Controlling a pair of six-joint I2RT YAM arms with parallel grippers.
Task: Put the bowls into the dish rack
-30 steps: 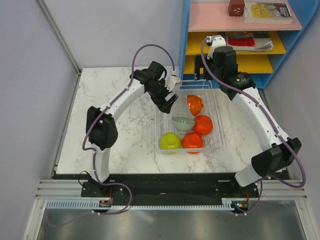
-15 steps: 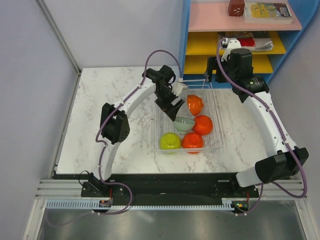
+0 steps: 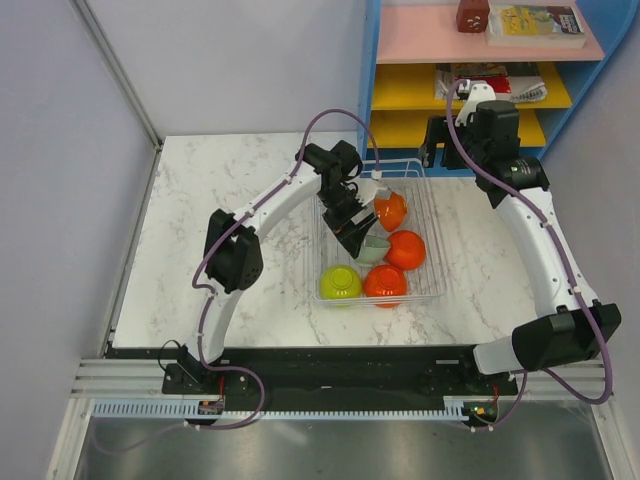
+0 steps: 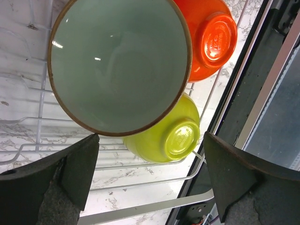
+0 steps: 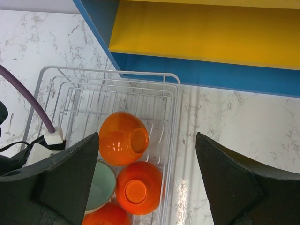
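The wire dish rack point(image 3: 432, 215) holds three orange-red bowls point(image 3: 390, 208), point(image 3: 406, 250), point(image 3: 385, 283), a yellow-green bowl point(image 3: 340, 283) and a sage-green bowl point(image 3: 374, 247). My left gripper point(image 3: 352, 238) is open and empty, low over the rack just above the sage-green bowl point(image 4: 117, 61), with the yellow-green bowl point(image 4: 164, 136) beyond it. My right gripper point(image 3: 436, 150) is open and empty, raised behind the rack's far end; its view looks down on the rack point(image 5: 171, 93) and orange-red bowls point(image 5: 123, 138).
A blue shelf unit point(image 3: 560, 130) with yellow and pink boards stands at the back right, close behind my right gripper. Books and a brown object lie on its boards. Grey walls border the marble table point(image 3: 220, 230) on the left and back.
My left gripper has moved right and down into the rack, over the sage-green bowl. My right arm has moved to the right and slightly to the front. The bowls have not moved.
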